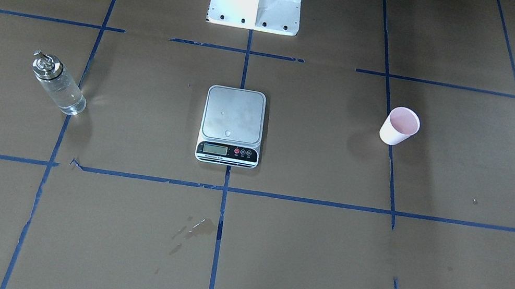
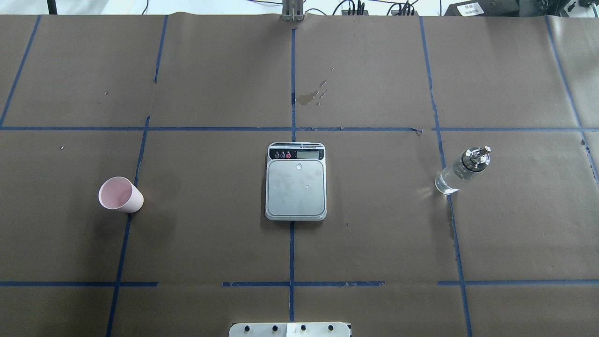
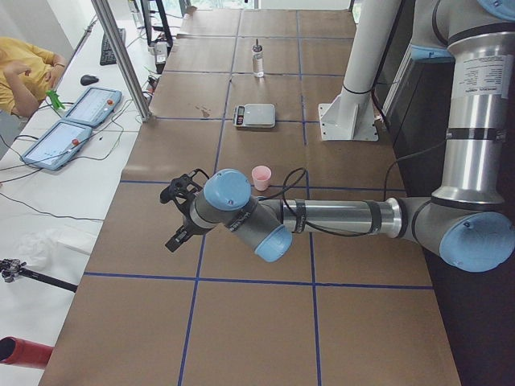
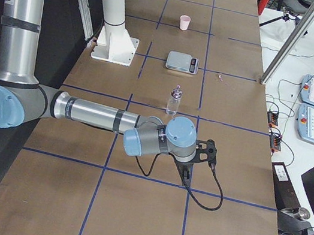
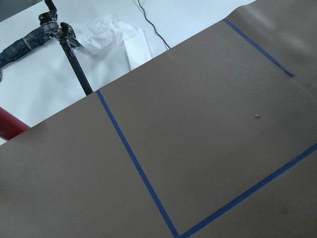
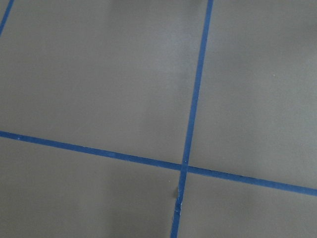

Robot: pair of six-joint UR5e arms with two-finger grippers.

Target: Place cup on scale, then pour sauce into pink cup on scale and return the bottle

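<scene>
Left edge to right: pink paper cup point(image 2: 120, 194), grey square scale point(image 2: 295, 181), clear glass bottle point(image 2: 462, 170) — left gripper point(image 3: 175, 219), right gripper point(image 4: 205, 152): opening indiscernible.

The table point(image 2: 210, 243) is lying under brown paper that blue tape lines point(image 2: 291, 252) are dividing into rectangles. 3 things are standing directly on it in a row, well apart: the scale point(image 2: 295, 182) is sitting flat at the middle across a tape line, the cup point(image 2: 120, 195) is standing upright on the robot's left, and the bottle point(image 2: 462, 170) is standing upright on the robot's right, each touching a tape line. The white pedestal point(image 1: 256, 1) is resting on the robot's side of the scale, and a small wet stain point(image 2: 312, 96) is showing on the paper beyond the scale's display end.
</scene>
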